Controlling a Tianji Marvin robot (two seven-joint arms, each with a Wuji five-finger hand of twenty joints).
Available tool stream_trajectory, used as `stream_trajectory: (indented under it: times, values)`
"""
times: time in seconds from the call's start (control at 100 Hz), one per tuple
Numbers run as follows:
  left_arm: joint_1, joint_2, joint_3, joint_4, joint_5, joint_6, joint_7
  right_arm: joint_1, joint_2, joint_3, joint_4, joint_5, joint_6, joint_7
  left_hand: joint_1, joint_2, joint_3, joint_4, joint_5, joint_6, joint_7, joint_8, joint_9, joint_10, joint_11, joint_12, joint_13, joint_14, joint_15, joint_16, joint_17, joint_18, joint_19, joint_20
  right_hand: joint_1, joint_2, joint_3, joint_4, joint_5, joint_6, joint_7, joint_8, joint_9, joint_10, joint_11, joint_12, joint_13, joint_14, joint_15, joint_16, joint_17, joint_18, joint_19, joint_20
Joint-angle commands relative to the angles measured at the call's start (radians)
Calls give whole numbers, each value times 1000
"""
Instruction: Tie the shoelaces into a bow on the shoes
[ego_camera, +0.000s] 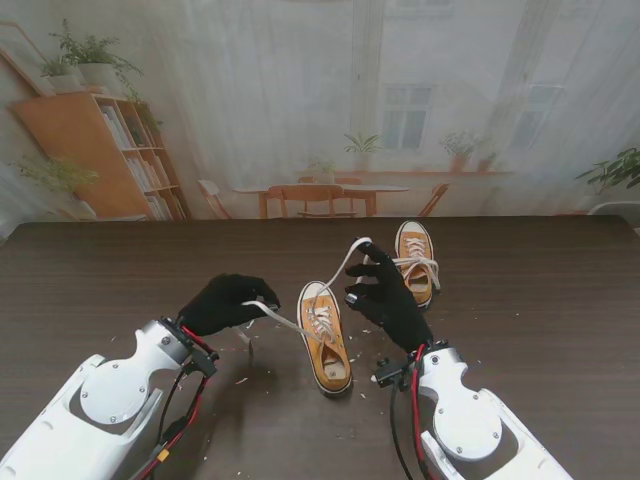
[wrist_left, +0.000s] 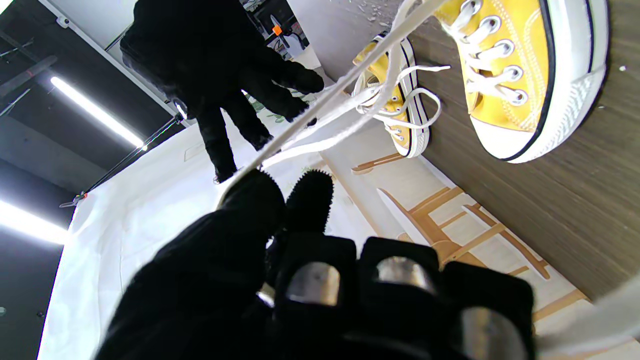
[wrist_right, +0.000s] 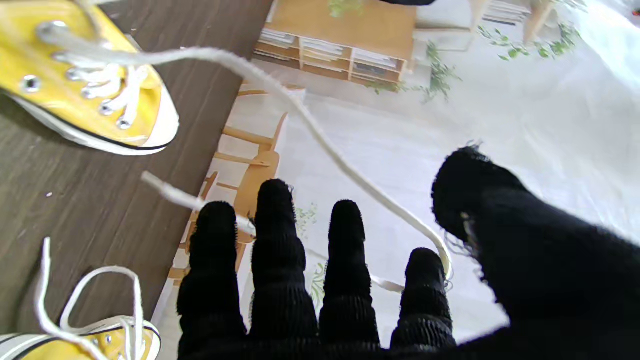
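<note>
Dark wood-grain table (ego_camera: 540, 300) is carrying two yellow shoes (ego_camera: 326, 338), printed room backdrop (ego_camera: 300, 90) behind. Left hand (ego_camera: 225, 303) is pinching lace; right hand (ego_camera: 388, 297) is open, with lace (ego_camera: 345, 265) draped over it.

On the dark table (ego_camera: 540, 300), the near yellow shoe (ego_camera: 326, 345) sits centre. The left hand (ego_camera: 225, 303) at its nine o'clock pinches one lace end (ego_camera: 278, 318); the right hand (ego_camera: 385, 297) at two o'clock is open, with the other lace (ego_camera: 345, 265) draped over it. A second shoe (ego_camera: 415, 260) lies farther off.

Printed room backdrop (ego_camera: 320, 100), dark table (ego_camera: 540, 300)
</note>
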Motion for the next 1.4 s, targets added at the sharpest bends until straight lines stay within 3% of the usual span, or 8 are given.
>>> stream_trajectory:
  times: [0.0,0.23,0.61,0.84,0.94,1.15,1.24,1.39]
  values:
    - [4,2,-6,-17,3,3,-7,8,-14,-10,24,-40,-38,-16,25,18,-41,-17,-19,-105,-2,-10,29,43,-2,-15,55,1,20,-2,20,-149,251,-15,-22,-12,-5,16,-36,-64,65,30,-28,-28,-7,-9,-34,-29,-32,-28,-33,-64,-18,-38]
    - [6,3,-12,-20,0,4,-11,25,-43,-28,61,-3,-133,-108,27,24,-47,-17,-19,-103,-4,-10,29,43,-2,-14,56,1,20,-2,19,-143,248,-18,-12,-22,-7,18,84,-99,291,151,5,-29,12,-3,-47,-29,-31,-34,-46,-66,-21,-67]
    - [-6,2,-12,-7,18,-8,-1,16,-81,-46,-3,357,-94,-132,29,28,-58,-15,-18,-105,-4,-9,29,42,-4,-13,56,1,19,-2,18,-133,246,-21,35,-75,44,20,403,147,436,316,289,65,46,12,217,-3,47,-16,130,-53,101,-79]
    - [-3,3,-25,-15,24,-6,-1,17,-86,-48,-46,493,-64,-121,30,30,-61,-15,-19,-104,-5,-9,29,42,-4,-12,56,1,19,-2,18,-132,246,-21,73,-134,54,-5,430,205,456,381,404,90,196,64,389,30,162,46,273,25,194,-66]
    - [-6,3,-24,-15,25,-4,-3,17,-83,-46,-58,492,-38,-112,31,30,-63,-15,-19,-103,-5,-9,29,42,-4,-12,55,1,19,-2,18,-132,246,-22,157,-179,38,-120,418,219,468,387,449,74,348,53,520,46,281,104,417,107,296,-55]
    - [-37,0,-12,4,40,-10,9,35,-81,-52,-34,324,31,-131,28,35,-69,-15,-20,-112,-5,-7,29,42,-5,-11,55,1,18,-2,18,-132,246,-22,226,-206,57,-130,493,140,595,209,560,14,521,141,635,-26,796,231,758,222,575,68]
    - [-64,0,-5,20,49,-24,13,46,-74,-54,-18,257,62,-116,22,44,-79,-17,-27,-132,2,1,29,30,-10,-13,55,-1,12,-4,18,-133,244,-23,206,-162,28,-132,562,72,640,173,566,26,533,213,636,-59,982,284,858,183,749,164]
    - [-112,-4,5,50,73,-36,32,69,-72,-63,3,195,116,-110,21,50,-87,-16,-32,-138,9,7,28,20,-15,-14,55,-5,5,-7,18,-135,240,-25,143,-61,-35,-138,669,58,632,182,614,42,620,375,637,-183,1336,442,975,-95,1156,379]
